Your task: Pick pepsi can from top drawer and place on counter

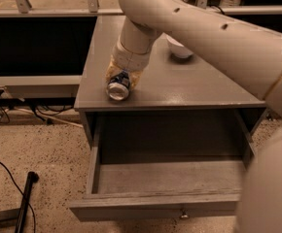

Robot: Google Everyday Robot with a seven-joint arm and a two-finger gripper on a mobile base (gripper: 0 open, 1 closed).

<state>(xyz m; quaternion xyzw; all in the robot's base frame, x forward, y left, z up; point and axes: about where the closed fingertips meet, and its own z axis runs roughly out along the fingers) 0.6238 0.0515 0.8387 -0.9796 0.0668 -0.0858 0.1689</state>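
**Can released at the counter's front edge**

The gripper [121, 79], centre-left of the frame, has its yellowish fingers [132, 76] opening around the pepsi can [118, 89]. The can is sideways with its silver end toward the camera, and its printing is unreadable. Whether it rests on the glossy grey counter [194, 84] is unclear. A white bowl [180, 50] stands behind. The top drawer [170, 178] hangs open above the speckled floor [39, 144].

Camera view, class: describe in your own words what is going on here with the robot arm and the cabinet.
The robot's gripper is releasing the pepsi can on its side, jaws opening around it, at the front left of the counter. The can's silver end faces the camera; whether it rests on the surface is unclear. Below, the top drawer stands pulled out. A white bowl sits farther back on the counter, behind the arm.
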